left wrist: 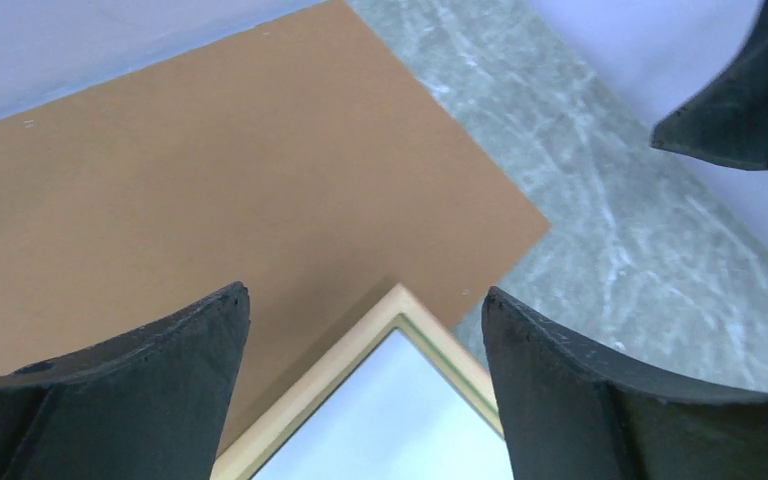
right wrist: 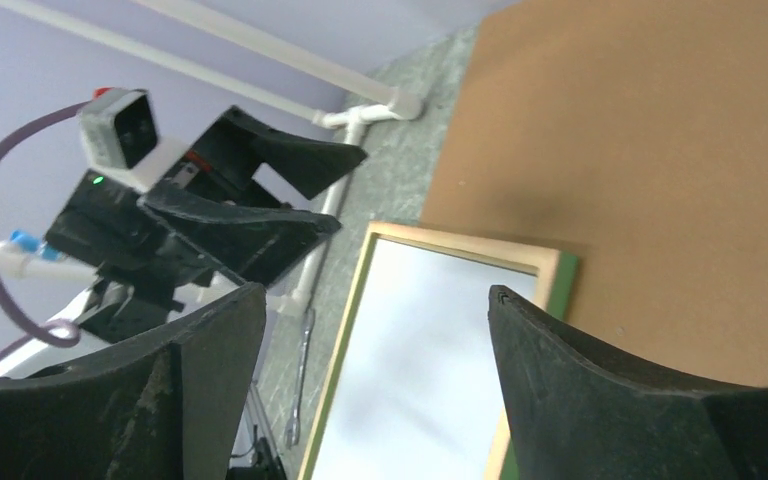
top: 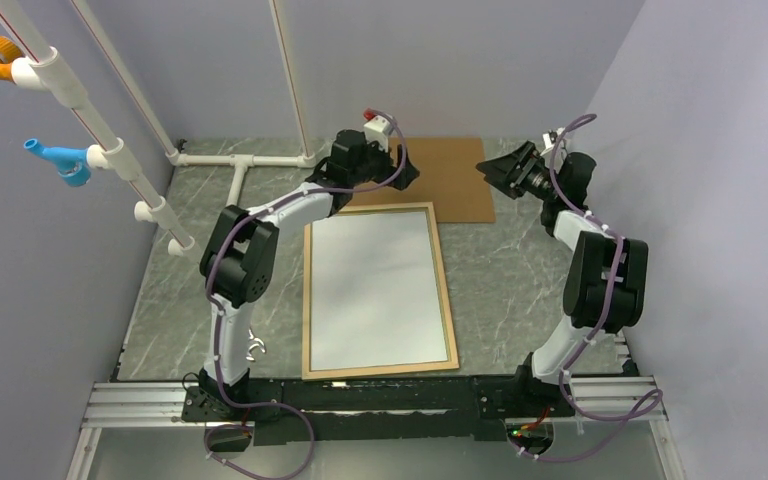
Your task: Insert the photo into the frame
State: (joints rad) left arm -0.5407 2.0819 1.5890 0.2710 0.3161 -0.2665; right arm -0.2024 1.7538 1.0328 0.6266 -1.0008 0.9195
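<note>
So from the top view the frame (top: 307, 300) is lying flat on the table (top: 520, 280), tan wood side up. The white rectangle filling it looks to me like the photo (top: 378, 290) already dropped in, plain back facing up. The picture side would be down against the pane, though I can't actually see that. The long axis runs straight away from the arm bases, a touch skewed. The far short end sits on or right against the near edge of the brown backing board (top: 455, 180). The left gripper (top: 403, 168) hovers over that far corner with its jaws spread wide and nothing in them. The right gripper (top: 495, 168) hangs over the board's right end, also open and empty. My read is the insert step is basically done. Next is checking the print sits square inside the border, probably a light nudge at the far end.
</note>
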